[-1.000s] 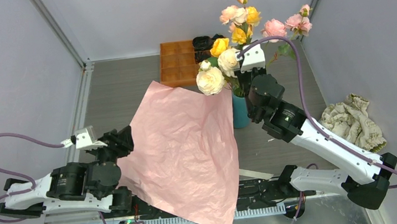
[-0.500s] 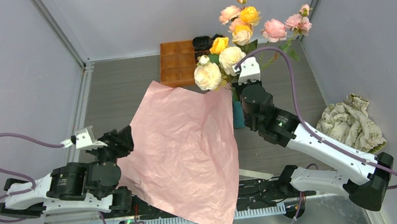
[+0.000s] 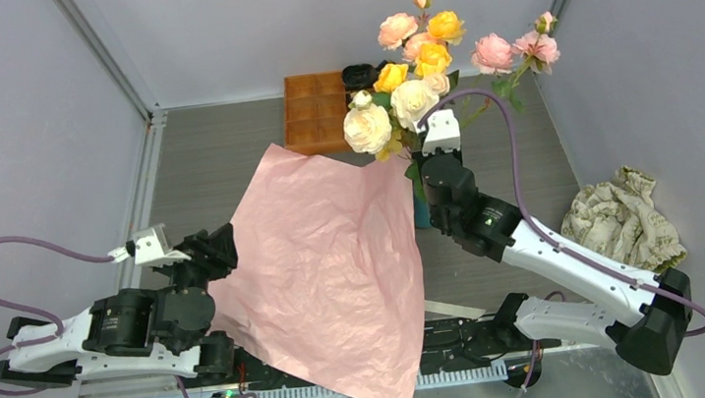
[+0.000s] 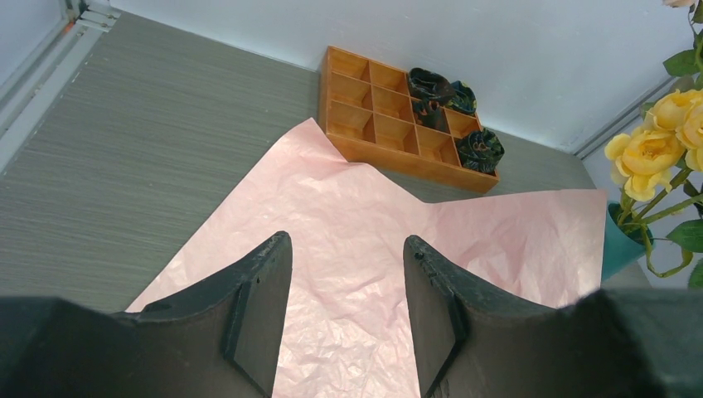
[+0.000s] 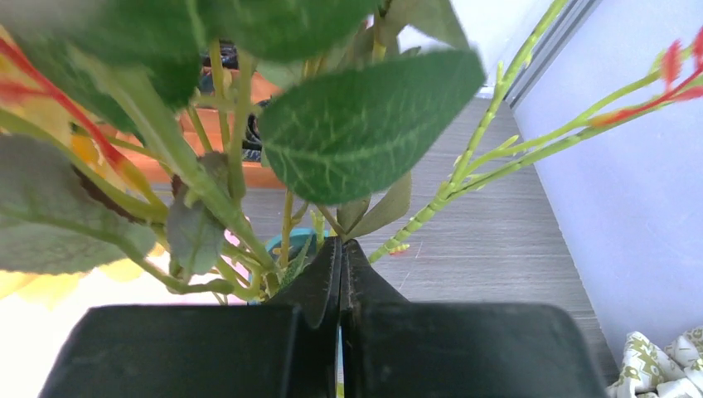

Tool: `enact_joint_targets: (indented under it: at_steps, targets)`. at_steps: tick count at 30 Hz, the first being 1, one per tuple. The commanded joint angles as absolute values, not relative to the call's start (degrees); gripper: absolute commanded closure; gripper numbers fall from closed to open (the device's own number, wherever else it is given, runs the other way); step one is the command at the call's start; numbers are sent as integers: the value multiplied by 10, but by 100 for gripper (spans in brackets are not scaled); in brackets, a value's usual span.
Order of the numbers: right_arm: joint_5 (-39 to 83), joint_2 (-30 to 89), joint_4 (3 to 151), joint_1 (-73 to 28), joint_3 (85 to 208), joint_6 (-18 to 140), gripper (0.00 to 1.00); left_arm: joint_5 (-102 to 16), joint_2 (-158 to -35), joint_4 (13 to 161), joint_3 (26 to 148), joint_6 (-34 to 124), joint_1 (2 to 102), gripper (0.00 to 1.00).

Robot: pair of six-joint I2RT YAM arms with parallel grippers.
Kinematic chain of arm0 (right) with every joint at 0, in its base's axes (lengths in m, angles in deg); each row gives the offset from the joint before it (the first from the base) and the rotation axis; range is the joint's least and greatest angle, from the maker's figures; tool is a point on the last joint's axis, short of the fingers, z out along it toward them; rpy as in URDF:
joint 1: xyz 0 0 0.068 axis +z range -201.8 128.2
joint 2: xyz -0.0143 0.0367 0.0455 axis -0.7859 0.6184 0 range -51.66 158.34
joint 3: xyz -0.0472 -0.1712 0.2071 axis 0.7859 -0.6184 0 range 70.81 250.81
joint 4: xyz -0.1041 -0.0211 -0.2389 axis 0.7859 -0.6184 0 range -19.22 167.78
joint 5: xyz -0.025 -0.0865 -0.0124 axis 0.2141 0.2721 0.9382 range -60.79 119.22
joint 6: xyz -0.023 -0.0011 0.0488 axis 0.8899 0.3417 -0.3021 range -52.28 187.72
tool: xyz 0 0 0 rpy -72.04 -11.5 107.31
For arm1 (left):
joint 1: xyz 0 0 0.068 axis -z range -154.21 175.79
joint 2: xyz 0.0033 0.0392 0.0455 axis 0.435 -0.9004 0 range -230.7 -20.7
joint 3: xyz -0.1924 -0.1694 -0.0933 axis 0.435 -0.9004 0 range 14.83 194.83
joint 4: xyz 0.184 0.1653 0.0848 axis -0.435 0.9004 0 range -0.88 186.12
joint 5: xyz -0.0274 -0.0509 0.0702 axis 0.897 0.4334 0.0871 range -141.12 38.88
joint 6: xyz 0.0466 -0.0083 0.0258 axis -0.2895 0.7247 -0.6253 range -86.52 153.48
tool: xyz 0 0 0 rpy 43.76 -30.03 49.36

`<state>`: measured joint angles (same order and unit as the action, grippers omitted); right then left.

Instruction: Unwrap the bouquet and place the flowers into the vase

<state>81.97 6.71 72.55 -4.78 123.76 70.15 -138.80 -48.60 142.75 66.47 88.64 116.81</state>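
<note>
Toward the back of the table, right of centre, the flowers stand with their stems down in the vase, so the main job looks done. (The wrapping is off too: the pink paper lies spread flat in the middle, its right edge reaching the vase.) The right gripper sits among the stems just over the vase's rim, fingers pressed together with nothing visibly between them. The left gripper hovers over the paper's near left part, fingers spread and empty. What seems left is for the right arm to back out without dragging a stem. No brand, label or writing can be read anywhere.
</note>
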Motion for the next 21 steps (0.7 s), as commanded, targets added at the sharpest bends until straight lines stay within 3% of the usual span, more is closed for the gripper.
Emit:
enact_joint_targets:
  at_steps: [1,7,15,21]
  targets:
    - [817,79,739,-58,1217,662,98,-1452,-489,1420,669,903,1169,47]
    - [813,77,737,-63,1205,643,92,-1453,-486,1421,669,903,1169,47]
    - [810,49,715,-63,1216,635,54,-1453,-488,1420,668,903,1169,47]
    - [800,20,668,-63,1242,629,43,-1453,-491,1419,669,903,1169,47]
